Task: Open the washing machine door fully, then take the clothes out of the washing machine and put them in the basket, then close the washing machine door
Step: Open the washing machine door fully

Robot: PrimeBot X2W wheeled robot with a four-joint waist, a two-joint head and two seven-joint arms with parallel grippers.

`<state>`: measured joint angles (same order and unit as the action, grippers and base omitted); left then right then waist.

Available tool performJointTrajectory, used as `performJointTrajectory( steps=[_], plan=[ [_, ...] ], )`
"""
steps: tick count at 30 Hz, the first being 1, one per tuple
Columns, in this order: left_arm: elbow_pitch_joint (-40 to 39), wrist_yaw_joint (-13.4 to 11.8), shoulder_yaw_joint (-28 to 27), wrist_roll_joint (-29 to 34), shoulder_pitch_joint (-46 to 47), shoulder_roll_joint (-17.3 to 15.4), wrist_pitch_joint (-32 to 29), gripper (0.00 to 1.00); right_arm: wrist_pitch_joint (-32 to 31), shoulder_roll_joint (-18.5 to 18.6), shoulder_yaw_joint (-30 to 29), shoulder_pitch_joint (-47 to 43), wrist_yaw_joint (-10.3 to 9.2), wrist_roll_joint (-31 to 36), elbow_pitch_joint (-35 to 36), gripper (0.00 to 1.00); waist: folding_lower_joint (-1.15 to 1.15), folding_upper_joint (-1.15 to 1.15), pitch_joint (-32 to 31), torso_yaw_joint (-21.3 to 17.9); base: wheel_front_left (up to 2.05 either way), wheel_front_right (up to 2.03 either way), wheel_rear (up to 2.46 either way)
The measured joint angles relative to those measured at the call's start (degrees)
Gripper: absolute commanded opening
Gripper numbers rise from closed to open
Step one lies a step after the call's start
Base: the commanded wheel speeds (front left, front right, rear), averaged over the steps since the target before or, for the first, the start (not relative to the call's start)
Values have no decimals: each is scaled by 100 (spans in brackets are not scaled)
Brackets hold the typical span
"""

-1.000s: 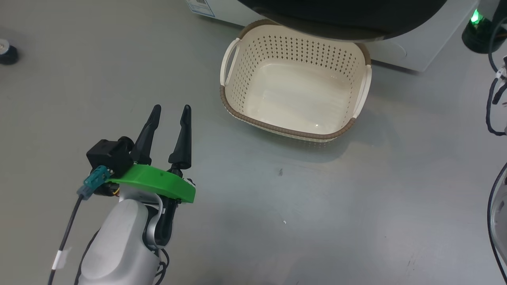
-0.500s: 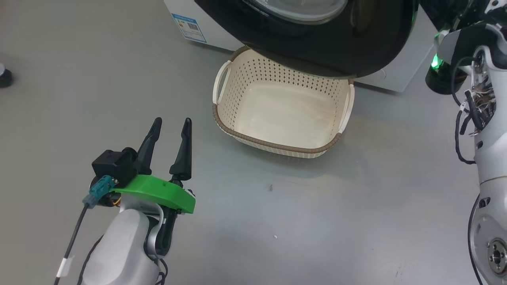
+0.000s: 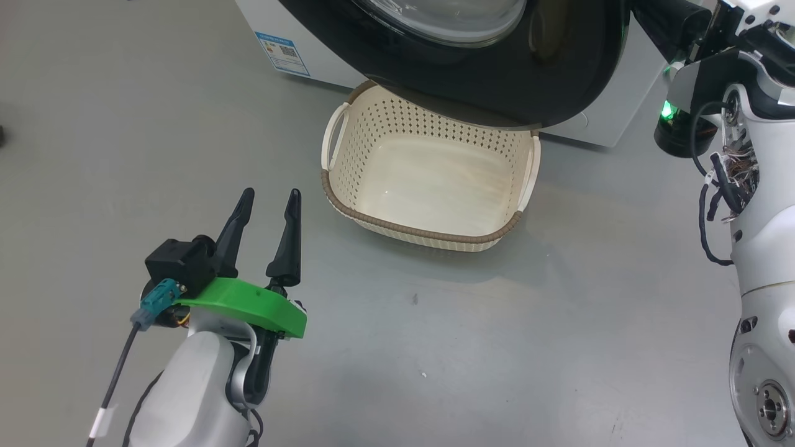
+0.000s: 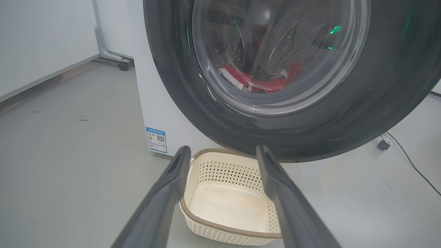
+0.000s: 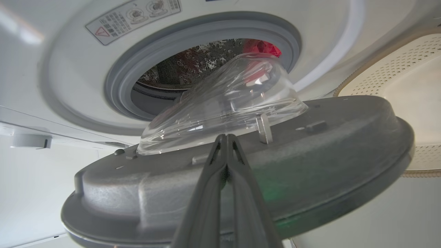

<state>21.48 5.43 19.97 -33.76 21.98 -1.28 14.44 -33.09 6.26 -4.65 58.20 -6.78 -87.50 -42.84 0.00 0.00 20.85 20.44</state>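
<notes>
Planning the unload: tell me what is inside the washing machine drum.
Red clothes lie in the steel drum. The door's glass bowl blocks part of the mouth; their number is hidden.

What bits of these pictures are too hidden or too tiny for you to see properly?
Clothes: left wrist view, smeared behind the washing machine door glass; how many is unclear.
Basket: head view, far rim hidden under the door.
Blue label: left wrist view, print too small to read.
Right gripper: right wrist view, shut; whether its tips touch the door is unclear.
</notes>
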Motion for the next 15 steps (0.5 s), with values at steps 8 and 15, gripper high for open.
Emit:
performJointTrajectory(
  steps=[8, 15],
  plan=[
    [13, 0, -120, 8, -54, -1, 0, 100, 372, 349, 594, -124, 600, 916, 134, 0, 0, 0, -129, -59, 0, 0, 0],
    [33, 0, -188, 68, -110, -3, 0, 100, 708, 600, 1229, -375, 1046, 1802, 168, 0, 0, 0, -301, -175, 0, 0, 0]
  ],
)
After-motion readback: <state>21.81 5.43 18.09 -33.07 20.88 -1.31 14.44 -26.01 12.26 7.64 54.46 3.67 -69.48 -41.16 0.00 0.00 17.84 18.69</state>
